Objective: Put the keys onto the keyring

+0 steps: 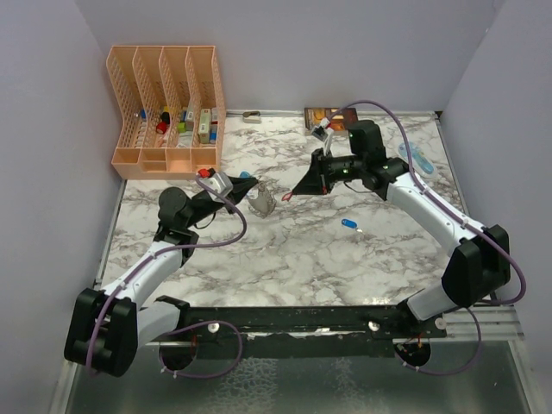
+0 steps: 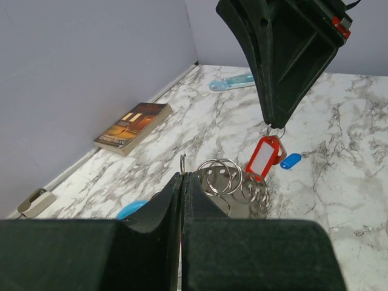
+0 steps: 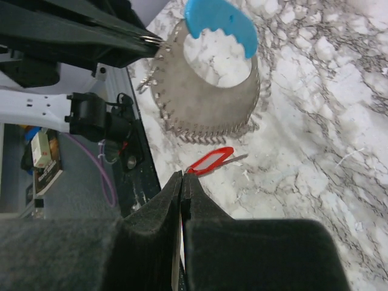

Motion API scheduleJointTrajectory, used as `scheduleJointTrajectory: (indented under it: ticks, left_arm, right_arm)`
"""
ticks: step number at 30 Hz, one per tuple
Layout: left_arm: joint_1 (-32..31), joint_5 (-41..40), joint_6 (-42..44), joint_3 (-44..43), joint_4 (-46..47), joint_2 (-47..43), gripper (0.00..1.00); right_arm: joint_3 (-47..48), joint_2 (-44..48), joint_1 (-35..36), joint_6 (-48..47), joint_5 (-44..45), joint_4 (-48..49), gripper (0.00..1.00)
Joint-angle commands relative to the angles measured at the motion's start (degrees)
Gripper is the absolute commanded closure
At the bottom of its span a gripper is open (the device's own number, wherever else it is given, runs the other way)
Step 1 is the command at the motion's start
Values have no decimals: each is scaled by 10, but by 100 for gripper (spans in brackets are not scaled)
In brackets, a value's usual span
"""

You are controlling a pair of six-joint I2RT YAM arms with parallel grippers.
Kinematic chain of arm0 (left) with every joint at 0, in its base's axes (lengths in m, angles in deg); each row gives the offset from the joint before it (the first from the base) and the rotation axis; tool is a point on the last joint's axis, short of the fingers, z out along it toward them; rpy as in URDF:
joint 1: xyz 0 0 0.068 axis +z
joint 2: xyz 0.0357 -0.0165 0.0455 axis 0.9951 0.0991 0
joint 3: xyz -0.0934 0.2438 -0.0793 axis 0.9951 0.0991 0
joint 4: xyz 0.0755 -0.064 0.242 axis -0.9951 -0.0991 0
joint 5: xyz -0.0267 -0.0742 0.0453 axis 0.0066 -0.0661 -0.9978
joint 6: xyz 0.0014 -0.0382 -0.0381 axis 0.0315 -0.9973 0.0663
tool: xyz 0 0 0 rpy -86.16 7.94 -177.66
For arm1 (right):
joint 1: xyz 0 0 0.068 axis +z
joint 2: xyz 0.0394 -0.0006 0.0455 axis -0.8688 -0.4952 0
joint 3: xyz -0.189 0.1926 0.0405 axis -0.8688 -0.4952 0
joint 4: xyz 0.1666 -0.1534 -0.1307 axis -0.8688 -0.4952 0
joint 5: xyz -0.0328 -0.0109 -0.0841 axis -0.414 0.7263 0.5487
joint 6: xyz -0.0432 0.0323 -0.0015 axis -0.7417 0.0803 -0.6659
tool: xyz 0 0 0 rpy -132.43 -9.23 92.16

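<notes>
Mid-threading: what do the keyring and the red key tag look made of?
Keyring: bare metal, likely steel; thin coiled loops, shiny with bright glints. Red key tag: glossy moulded plastic, it seems, with a white, paper-like label inset.

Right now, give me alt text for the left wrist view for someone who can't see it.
The left fingers, shut, pinch the keyring of metal rings at the bottom, while the right fingers, shut, dangle the red-tagged key just beside the rings. A blue-tagged key lies farther off on the marble table.

Robot lab booth: bare walls (image 1: 285, 52), marbled table (image 1: 302, 259).
</notes>
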Motion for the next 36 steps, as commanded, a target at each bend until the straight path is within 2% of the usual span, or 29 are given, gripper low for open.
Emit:
scheduleJointTrajectory:
  ticks: [1, 17, 25, 36]
  left_arm:
    - [-7, 5, 17, -21, 30, 4, 100]
    - [-49, -26, -6, -27, 48, 9, 100]
    - [-56, -15, -6, -30, 42, 8, 100]
    - [-59, 18, -21, -29, 54, 5, 100]
  right_arm:
    - [5, 24, 1, 20, -66, 62, 99]
    - [-13, 40, 29, 88, -69, 163, 99]
    - [-4, 33, 40, 94, -38, 175, 99]
    - [25, 24, 40, 48, -2, 137, 99]
